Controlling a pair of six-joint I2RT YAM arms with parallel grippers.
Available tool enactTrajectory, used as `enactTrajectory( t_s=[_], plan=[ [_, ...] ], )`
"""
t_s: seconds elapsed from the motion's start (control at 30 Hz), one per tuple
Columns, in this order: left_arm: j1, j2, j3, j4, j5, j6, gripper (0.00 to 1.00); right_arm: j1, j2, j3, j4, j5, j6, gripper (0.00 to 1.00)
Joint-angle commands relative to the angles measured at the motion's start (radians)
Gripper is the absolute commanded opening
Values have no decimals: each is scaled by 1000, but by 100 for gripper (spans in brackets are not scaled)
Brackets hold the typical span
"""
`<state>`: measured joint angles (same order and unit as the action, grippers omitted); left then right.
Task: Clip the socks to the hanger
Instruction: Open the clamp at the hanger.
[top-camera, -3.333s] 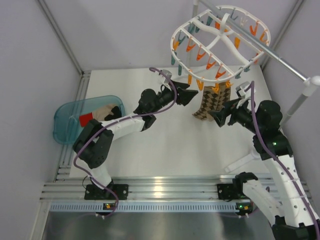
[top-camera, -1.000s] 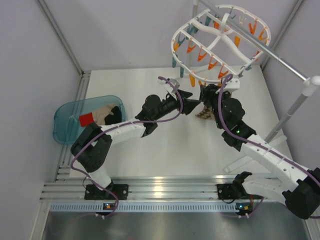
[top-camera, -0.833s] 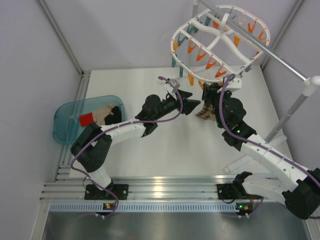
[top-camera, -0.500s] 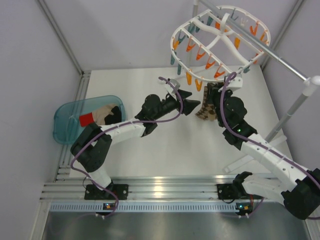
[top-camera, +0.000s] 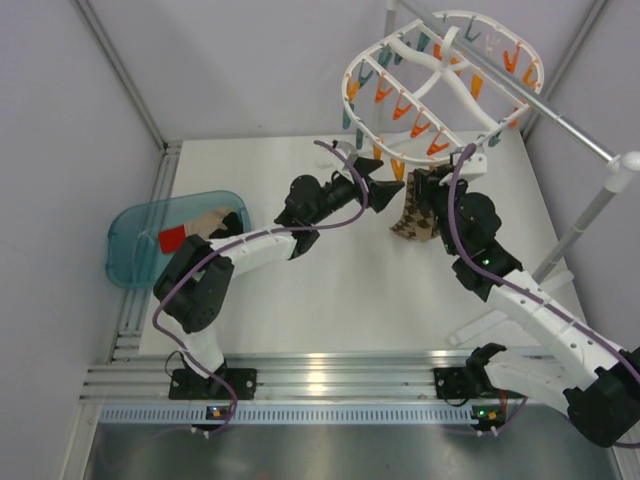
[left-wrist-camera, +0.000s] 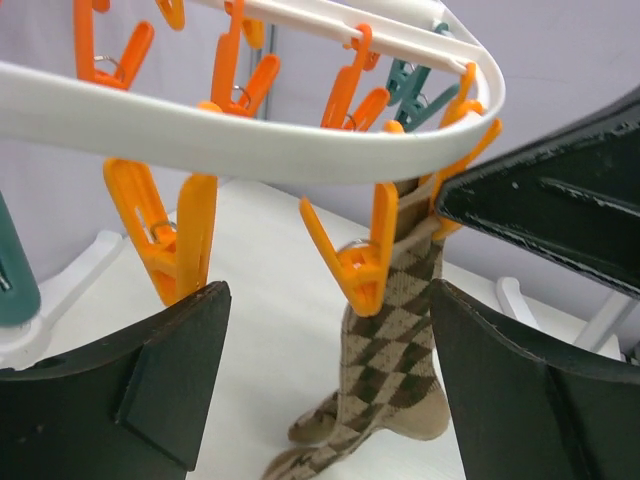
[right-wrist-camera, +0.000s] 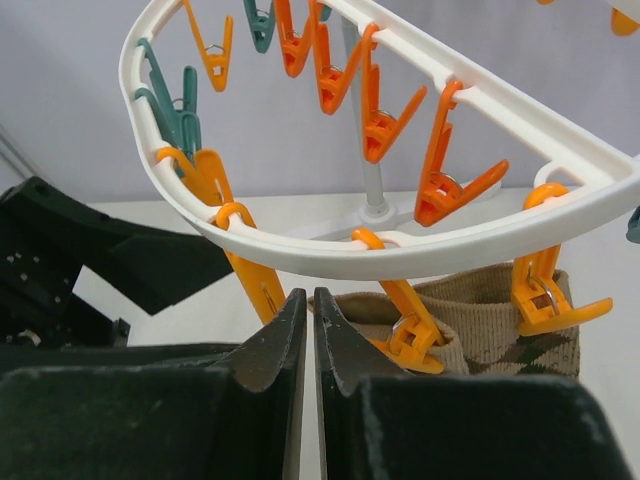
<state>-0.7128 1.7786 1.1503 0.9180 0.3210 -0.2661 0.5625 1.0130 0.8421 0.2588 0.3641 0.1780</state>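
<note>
The socks (top-camera: 200, 225), red at one end, cream in the middle and black at the other end, lie in the teal bin at the left, far from both grippers. The hanger (top-camera: 440, 75) hangs tilted at the back right, its white rim (left-wrist-camera: 250, 130) lined with orange and teal pegs. My left gripper (top-camera: 388, 186) is open just under that rim. An orange peg (left-wrist-camera: 360, 265) hangs above the gap between its fingers (left-wrist-camera: 170, 385). My right gripper (right-wrist-camera: 307, 312) is shut with nothing in it, its tips just below the rim (right-wrist-camera: 450, 250).
A brown argyle sock (left-wrist-camera: 395, 370) hangs from orange pegs between the two grippers, its toe clear above the table; its cuff (right-wrist-camera: 500, 320) sits right behind my right fingertips. The teal bin (top-camera: 135, 245) stands at the left edge. A grey rail stand (top-camera: 560, 115) carries the hanger.
My right gripper has shut on nothing. My left gripper has opened wider and stayed nearly in place under the hanger's rim. The hanger rocked slightly.
</note>
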Motion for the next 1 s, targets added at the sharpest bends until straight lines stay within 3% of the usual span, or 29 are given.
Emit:
enactTrajectory(
  t_s=[0.0,0.23,0.53,0.97],
  plan=[
    [9,44,77,108,16,-18,86,-29,-31,18,-19,-27,-14,6],
    [18,142,189,162,58,-41,82,-76,-42,37,-88,-63,-14,7],
    [15,165,220,205,150,-38,55,-190,-30,87,-133,-226,40,11],
    [-17,128,166,206,193,-13,28,-207,-90,121,-220,-436,29,32]
  ],
)
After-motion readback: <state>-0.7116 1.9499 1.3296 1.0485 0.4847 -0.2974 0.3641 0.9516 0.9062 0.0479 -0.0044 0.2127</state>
